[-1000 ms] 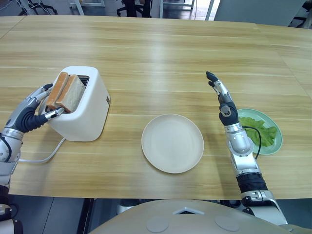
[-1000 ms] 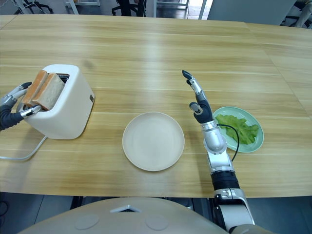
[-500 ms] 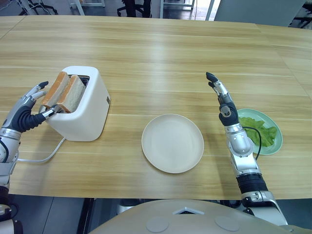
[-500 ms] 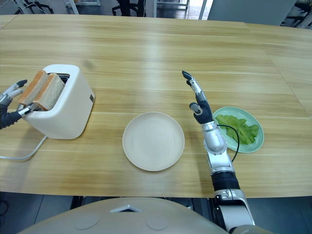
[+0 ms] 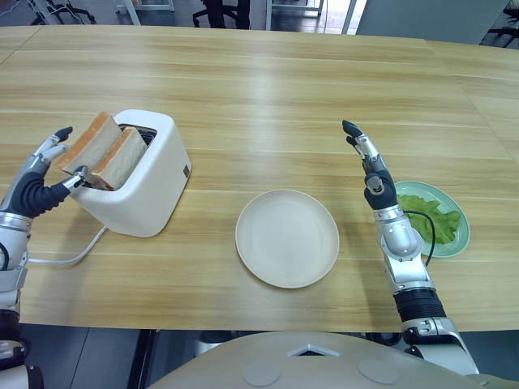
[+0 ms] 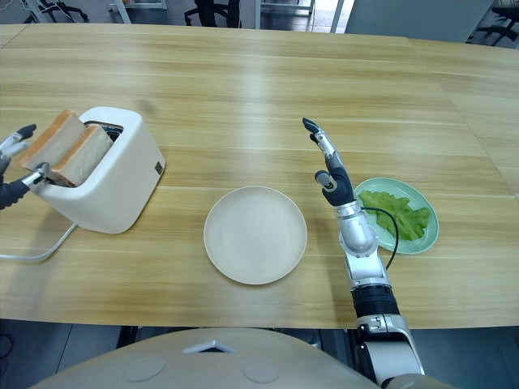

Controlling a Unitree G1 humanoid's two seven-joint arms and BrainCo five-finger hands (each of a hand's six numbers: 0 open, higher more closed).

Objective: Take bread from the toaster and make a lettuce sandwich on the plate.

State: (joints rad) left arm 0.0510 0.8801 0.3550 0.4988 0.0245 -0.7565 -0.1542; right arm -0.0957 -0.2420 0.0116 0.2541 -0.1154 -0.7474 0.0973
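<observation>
Two bread slices [image 5: 101, 156] stand side by side in the slots of the white toaster [image 5: 138, 190], most of each slice clear of the top and both leaning out toward the table's left edge. Toaster sits at the left of the wooden table [image 5: 259, 81]; its pale cord [image 5: 65, 258] trails off the lower left corner toward the near edge. Left hand [image 5: 36, 182] is just beside the toaster's left end, level with the slices. It is set, still nearly wide open, around the bread: the upper fingers [image 5: 57, 139] reach up behind the top corner of the outer slice, and the thumb is pressed against the lower front edge of the slices, so the bread lies between them. Fingers are only partly curled, and how firm the hold is cannot be told. Slice bottoms are hidden by the hand and the toaster top, so how far they remain in the slots is unclear. Round cream plate [image 5: 286, 237] lies flat near the middle of the table's near side, bare, well apart from the toaster and to its right. Right hand [image 5: 369, 162] is held upright above the table, right of the plate, fingers straight and pointing up and away, grasping nothing. Just right of that forearm a small green dish [image 5: 464, 231] rests on the table with lettuce [image 5: 438, 215] lying in it, apart from the plate.
</observation>
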